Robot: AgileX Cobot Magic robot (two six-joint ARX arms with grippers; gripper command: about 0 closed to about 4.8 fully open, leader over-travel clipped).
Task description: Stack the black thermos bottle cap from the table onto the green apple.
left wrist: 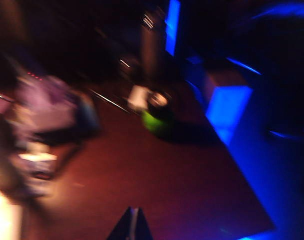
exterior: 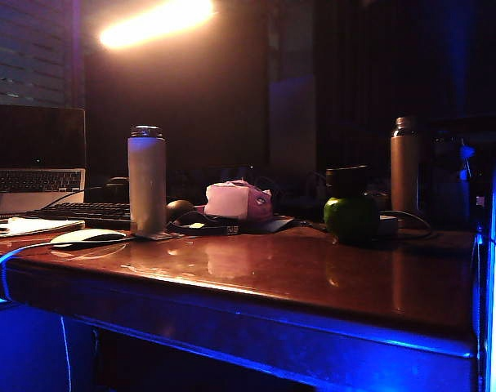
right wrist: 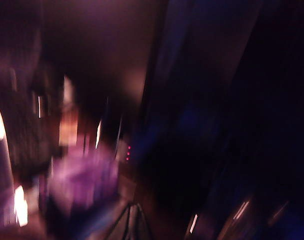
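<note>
On the tabletop, green apple sits near the bronze bottle, black thermos bottle cap stacked on top of it. Grey bottle well apart from the apple. Left pincer: tips together, holding nothing, well off the apple. Right pincer: closed, blurred, nothing gripped.

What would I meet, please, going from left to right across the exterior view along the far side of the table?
Laptop → pale grey bottle → pink-white lump → green apple with the black cap on it → bronze bottle.
</note>
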